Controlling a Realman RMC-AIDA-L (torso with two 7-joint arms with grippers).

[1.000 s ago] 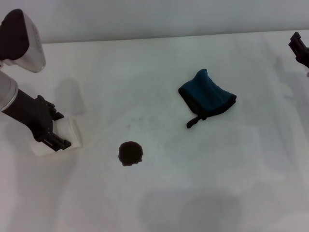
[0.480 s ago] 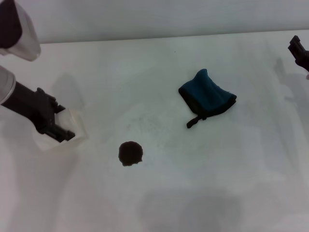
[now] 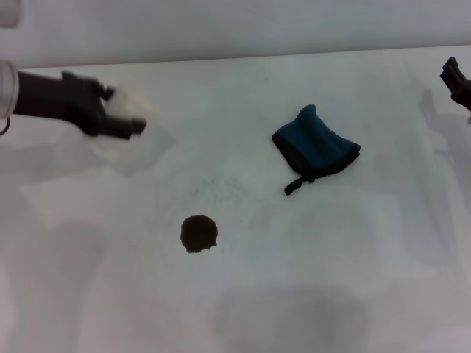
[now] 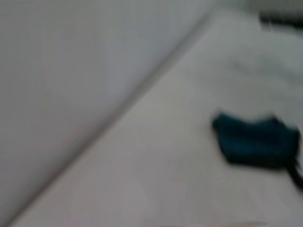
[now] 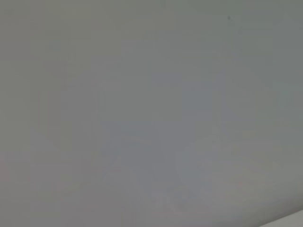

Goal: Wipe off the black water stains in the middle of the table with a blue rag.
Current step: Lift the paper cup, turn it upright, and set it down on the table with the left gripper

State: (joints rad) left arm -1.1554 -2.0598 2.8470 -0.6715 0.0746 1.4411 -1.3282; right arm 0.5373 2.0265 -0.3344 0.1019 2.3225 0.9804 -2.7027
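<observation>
so the rag (image 3: 316, 150) lies right of centre on the table (image 3: 353, 279), well apart from both grippers. from my left gripper (image 3: 110, 116), up at the far left, it sits off to the right and a bit nearer me; from my right gripper (image 3: 456, 77), at the far right edge, it sits to the left and nearer me. i judge the right one is somewhat closer to it. the rag's long axis runs diagonally, from far-left down to near-right, with its loop tab pointing toward me and left.

my left gripper is clamped on a white cup (image 3: 125, 107), lifted off the table. whether the right gripper's fingers are apart or together i cannot tell; only a sliver of it shows.

the stain (image 3: 199, 233) sits left of the rag and nearer me, apart from it, roughly mid-table.

count: one rag, one stain, one cup, two grippers.
</observation>
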